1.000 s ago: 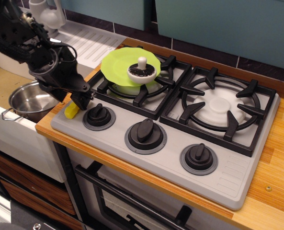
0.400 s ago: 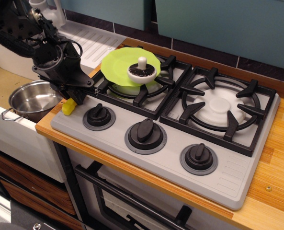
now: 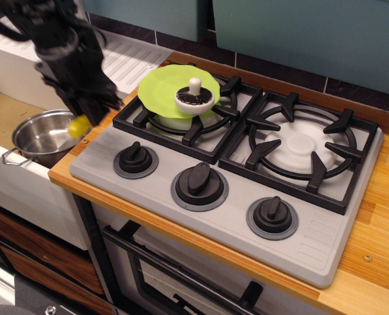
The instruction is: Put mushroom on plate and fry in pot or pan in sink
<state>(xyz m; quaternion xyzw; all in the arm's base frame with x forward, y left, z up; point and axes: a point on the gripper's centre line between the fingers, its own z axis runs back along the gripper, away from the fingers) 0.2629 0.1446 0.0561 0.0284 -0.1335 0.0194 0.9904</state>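
Note:
The white mushroom [image 3: 195, 97] sits upside down on the lime-green plate [image 3: 164, 88], which rests on the left burner grate. My black gripper [image 3: 84, 115] is shut on the yellow fry [image 3: 79, 126] and holds it in the air at the counter's left edge, beside the rim of the steel pot [image 3: 40, 138]. The pot stands in the sink [image 3: 4, 111] and looks empty.
The grey stove top [image 3: 246, 197] has three black knobs along the front and two black grates. The ribbed white drainboard [image 3: 125, 59] lies behind my arm. The wooden counter [image 3: 378, 216] runs along the right.
My gripper has lifted the fry off the stove's front left corner and carried it up and to the left, toward the pot. The mushroom and the plate have not moved.

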